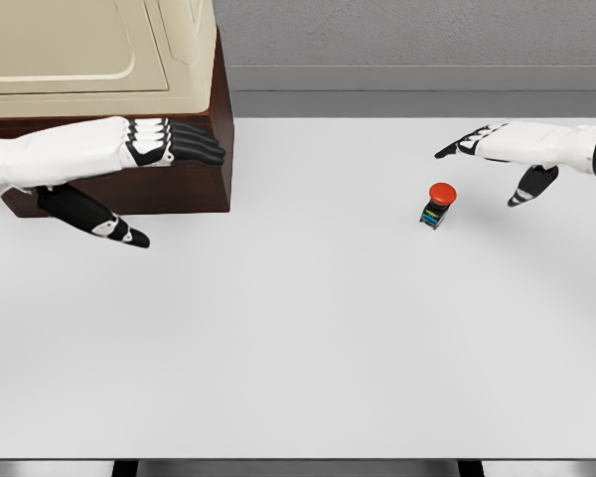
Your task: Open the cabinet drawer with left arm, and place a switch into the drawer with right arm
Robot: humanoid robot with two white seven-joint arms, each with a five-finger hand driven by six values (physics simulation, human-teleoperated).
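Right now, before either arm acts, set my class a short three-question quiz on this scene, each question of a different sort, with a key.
1. True or false: the right hand is gripping the switch.
2. Multiple choice: the red-capped switch stands A) on the cabinet, B) on the white table below and left of the right hand, C) in the left hand.
3. Fill in: the left hand, fingers open, shows in front of the ______.

Key
1. False: its fingers are open and clear of the switch.
2. B.
3. Cabinet, at the table's far left.
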